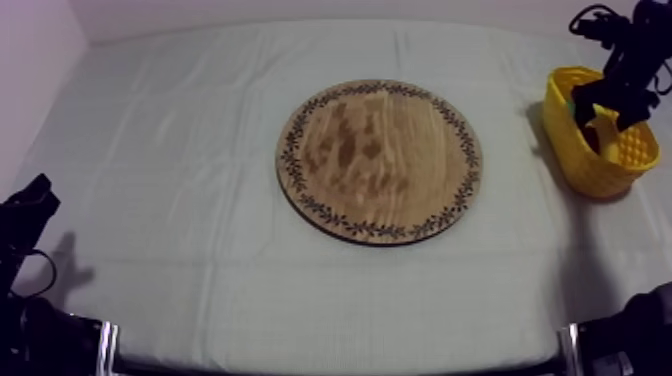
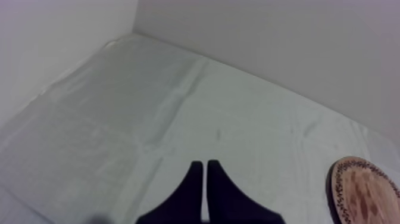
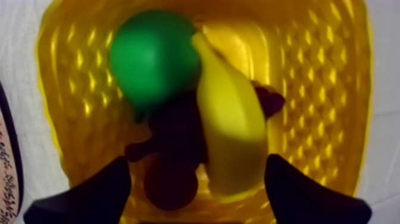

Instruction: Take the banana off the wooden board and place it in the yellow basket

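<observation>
The board [image 1: 380, 160] in the middle of the worktop [image 1: 200, 120] is bare, with no fruit on it. The banana [image 3: 229, 131] is inside the basket [image 3: 315, 71], which stands by the worktop's right edge, towards the far right corner. It lies slanted across the other fruit there, beside a green pear [image 3: 153, 56] and over a dark bunch of grapes [image 3: 175, 125], with a small red fruit [image 3: 171, 186] just below them. The right tool [image 3: 196, 164] hangs directly over the basket with its fingers [image 3: 95, 193] wide apart, one on each side of the banana and neither touching it, so the banana looks released. From above, all of it lies within the basket rim under the tool. By that reading the pick and the placing are both done. What is left is probably only to lift the right arm clear without knocking the basket. The left tool [image 2: 204, 173] is near the worktop's front left corner, its fingers pressed together on nothing, and takes no part.
</observation>
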Available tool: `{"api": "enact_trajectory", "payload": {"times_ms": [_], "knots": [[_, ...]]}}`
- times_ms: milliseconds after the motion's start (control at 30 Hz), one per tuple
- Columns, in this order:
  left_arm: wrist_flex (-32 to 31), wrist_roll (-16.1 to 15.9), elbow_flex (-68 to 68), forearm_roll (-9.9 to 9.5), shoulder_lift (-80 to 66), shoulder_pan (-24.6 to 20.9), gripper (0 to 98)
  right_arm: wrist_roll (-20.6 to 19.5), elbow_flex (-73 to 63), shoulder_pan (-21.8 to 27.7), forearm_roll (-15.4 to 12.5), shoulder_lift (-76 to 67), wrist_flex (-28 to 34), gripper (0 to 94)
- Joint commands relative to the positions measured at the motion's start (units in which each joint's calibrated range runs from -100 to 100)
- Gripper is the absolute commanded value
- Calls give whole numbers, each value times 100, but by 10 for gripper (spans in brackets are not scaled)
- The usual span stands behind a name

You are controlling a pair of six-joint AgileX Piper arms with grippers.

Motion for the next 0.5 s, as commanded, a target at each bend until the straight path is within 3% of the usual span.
{"api": "enact_trajectory", "payload": {"times_ms": [0,200,467], "knots": [[-1,0,3,-1,2,-2,1,-16,7,3,-21,-75,-6,793],[-1,0,3,-1,2,-2,1,-111,17,55,-9,-437,-127,816],[-1,0,3,-1,2,-2,1,-36,303,223,-102,-1238,-585,747]]}}
